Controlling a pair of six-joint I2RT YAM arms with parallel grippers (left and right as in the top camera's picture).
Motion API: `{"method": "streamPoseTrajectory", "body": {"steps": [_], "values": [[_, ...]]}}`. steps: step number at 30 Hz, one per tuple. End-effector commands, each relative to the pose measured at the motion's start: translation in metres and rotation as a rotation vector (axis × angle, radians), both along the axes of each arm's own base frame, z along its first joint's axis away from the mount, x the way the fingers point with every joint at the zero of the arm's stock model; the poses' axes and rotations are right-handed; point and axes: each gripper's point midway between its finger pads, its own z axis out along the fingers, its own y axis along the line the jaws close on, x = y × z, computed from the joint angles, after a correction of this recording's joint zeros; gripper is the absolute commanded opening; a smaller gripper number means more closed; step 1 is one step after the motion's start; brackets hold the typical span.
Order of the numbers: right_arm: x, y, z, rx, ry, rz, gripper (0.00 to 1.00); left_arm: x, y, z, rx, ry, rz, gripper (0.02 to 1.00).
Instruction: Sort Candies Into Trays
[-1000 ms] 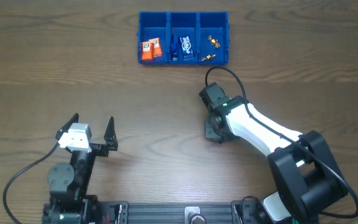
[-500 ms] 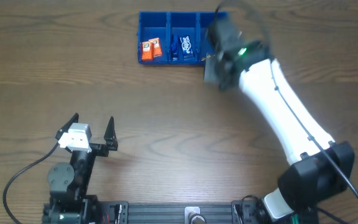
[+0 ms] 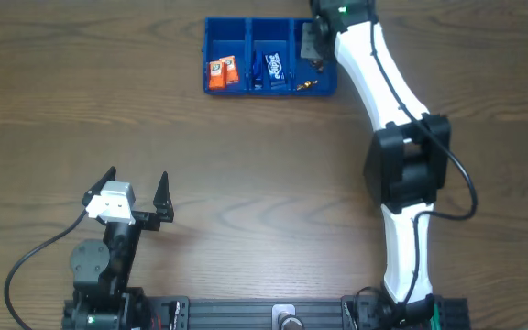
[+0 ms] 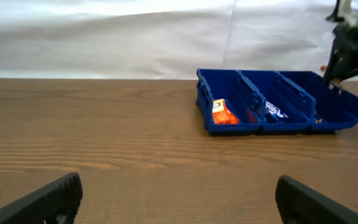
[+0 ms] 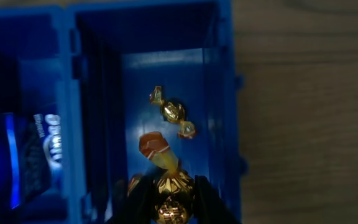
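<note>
A blue tray with three compartments stands at the far middle of the table. Its left compartment holds orange candies, the middle one a blue-wrapped candy, and the right one gold candies. My right gripper hangs over the right compartment. In the right wrist view this gripper is shut on a gold-wrapped candy, above a loose gold candy and an orange-tinted one. My left gripper stands open near the table's front left, far from the tray.
The wooden table around the tray is bare. The right arm's white link stretches from the front right up to the tray. A white backdrop rises behind the table's far edge.
The right arm has swung from the middle of the table up to the tray, and its gripper now hangs over the right compartment. The left arm has not moved.
</note>
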Motion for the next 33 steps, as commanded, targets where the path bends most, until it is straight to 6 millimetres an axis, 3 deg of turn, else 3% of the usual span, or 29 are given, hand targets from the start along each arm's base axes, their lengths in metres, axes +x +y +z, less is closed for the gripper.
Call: {"method": "streamPoseTrajectory", "body": {"steps": [1, 4, 8, 9, 15, 18, 22, 26, 30, 33], "values": [[0.011, 0.003, 0.010, -0.005, -0.050, 0.017, 0.161, -0.001, -0.002, -0.016, 0.014, 0.043, -0.016, 0.998], [0.014, 0.004, 0.012, 0.000, -0.066, 0.017, 0.277, -0.001, -0.002, -0.016, 0.014, 0.043, -0.016, 0.998], [0.017, 0.007, 0.019, -0.001, -0.090, 0.041, 0.645, -0.001, -0.002, -0.016, 0.014, 0.043, -0.016, 0.996], [0.018, 0.008, 0.022, -0.003, -0.100, 0.051, 0.695, -0.001, -0.002, -0.016, 0.014, 0.043, -0.016, 0.998], [0.003, 0.016, 0.060, 0.001, -0.248, 0.116, 0.787, -0.001, -0.002, -0.016, 0.014, 0.043, -0.016, 0.998], [-0.027, -0.004, 0.081, 0.028, -0.340, 0.086, 0.829, -0.001, -0.002, -0.016, 0.014, 0.043, -0.016, 0.998], [-0.099, -0.071, 0.096, 0.000, -0.411, -0.022, 0.998, -0.001, -0.002, -0.016, 0.014, 0.043, -0.016, 0.998], [-0.170, -0.118, 0.101, -0.029, -0.539, -0.120, 0.998, -0.001, -0.002, -0.016, 0.014, 0.043, -0.016, 0.998], [-0.224, -0.135, 0.101, -0.007, -0.747, -0.160, 0.998, -0.001, -0.002, -0.016, 0.014, 0.043, -0.016, 0.998], [-0.248, -0.138, 0.101, -0.021, -0.895, -0.136, 0.998, -0.001, -0.002, -0.016, 0.014, 0.043, -0.016, 0.998]]}}
